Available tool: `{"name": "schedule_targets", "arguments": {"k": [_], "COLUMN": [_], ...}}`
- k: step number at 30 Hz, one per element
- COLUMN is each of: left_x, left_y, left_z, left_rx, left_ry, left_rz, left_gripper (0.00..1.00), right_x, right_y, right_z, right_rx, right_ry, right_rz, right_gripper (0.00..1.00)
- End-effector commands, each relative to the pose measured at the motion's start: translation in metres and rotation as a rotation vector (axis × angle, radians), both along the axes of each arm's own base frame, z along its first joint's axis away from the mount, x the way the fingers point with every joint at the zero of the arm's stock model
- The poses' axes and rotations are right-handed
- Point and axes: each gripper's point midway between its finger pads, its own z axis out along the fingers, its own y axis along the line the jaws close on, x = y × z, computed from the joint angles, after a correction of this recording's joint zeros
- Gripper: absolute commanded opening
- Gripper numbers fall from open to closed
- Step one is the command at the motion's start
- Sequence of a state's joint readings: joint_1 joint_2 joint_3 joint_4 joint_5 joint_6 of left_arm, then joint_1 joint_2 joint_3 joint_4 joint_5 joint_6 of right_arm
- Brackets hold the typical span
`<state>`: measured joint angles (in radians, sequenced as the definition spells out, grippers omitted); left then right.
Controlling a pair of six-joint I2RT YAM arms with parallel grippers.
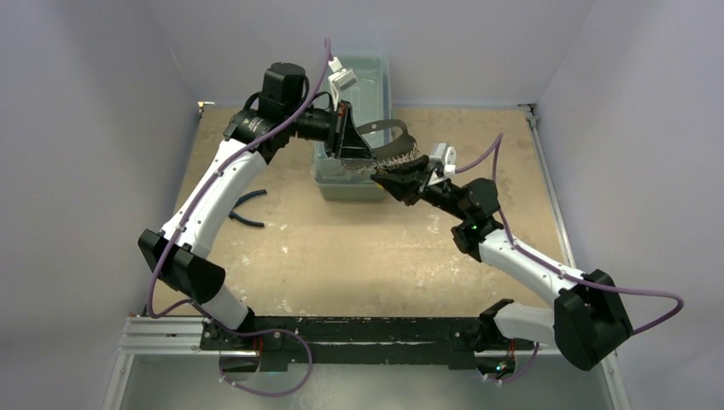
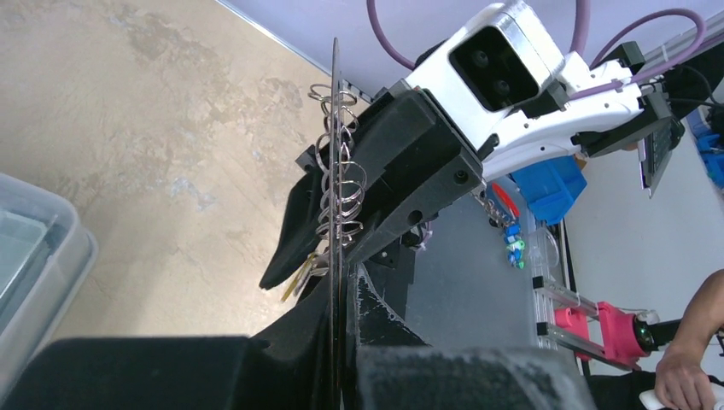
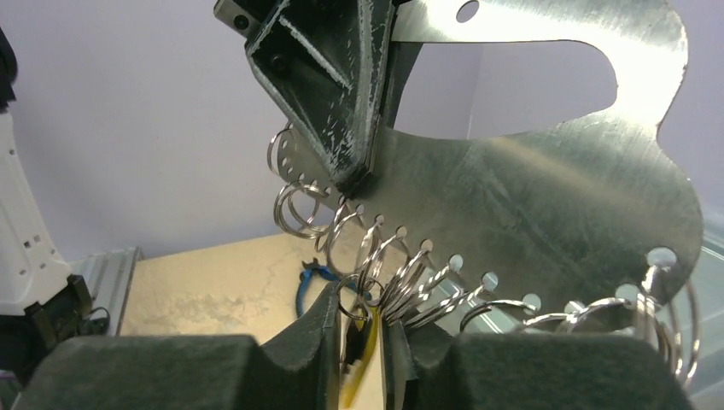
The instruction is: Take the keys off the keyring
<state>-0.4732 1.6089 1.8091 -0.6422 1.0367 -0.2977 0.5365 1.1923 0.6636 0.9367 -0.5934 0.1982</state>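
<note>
The keyring shows as a flat silvery metal plate [image 3: 546,196] with a slot and a row of holes that carry several wire split rings [image 3: 401,273]. My left gripper [image 1: 354,154] is shut on the plate's edge and holds it in the air over the bin. It also shows edge-on in the left wrist view [image 2: 334,128]. A key with a yellow head [image 3: 363,359] hangs from a small ring. My right gripper [image 3: 359,342] is narrowly open, one finger on each side of that key. I cannot make out the silvery keys.
A clear grey plastic bin [image 1: 363,85] stands at the back middle of the table, under the plate. Blue-handled pliers [image 1: 248,209] lie on the tan table left of centre, near my left arm. Purple cables trail from both arms.
</note>
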Motion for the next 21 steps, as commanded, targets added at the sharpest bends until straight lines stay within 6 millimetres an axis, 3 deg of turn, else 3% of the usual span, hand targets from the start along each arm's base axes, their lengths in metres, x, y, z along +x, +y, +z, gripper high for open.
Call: {"name": "schedule_targets", "arguments": {"k": [1,4,13,21], "left_x": [0.013,0.019,0.025,0.017], "left_y": [0.009,0.014,0.020,0.025], "left_z": [0.016,0.014,-0.005,-0.041], "left_rx": [-0.040,-0.032,-0.006,0.019], "left_ry": [-0.037,-0.037,-0.014,0.027], "left_rz": [0.036,0.069,0.113,0.131], "left_gripper": [0.00,0.00,0.00,0.00], "right_x": [-0.005,-0.006,-0.007,-0.019], "right_y": [-0.002,-0.004,-0.008,-0.013], "right_z": [0.024,0.020,0.012,0.010], "right_rx": [0.033,0.024,-0.005,-0.036], "right_ry": [-0.061,-0.043,0.017,0.036], "right_rz": [-0.005,-0.008,-0.025,-0.018], "right_gripper": [0.13,0.00,0.00,0.00]}}
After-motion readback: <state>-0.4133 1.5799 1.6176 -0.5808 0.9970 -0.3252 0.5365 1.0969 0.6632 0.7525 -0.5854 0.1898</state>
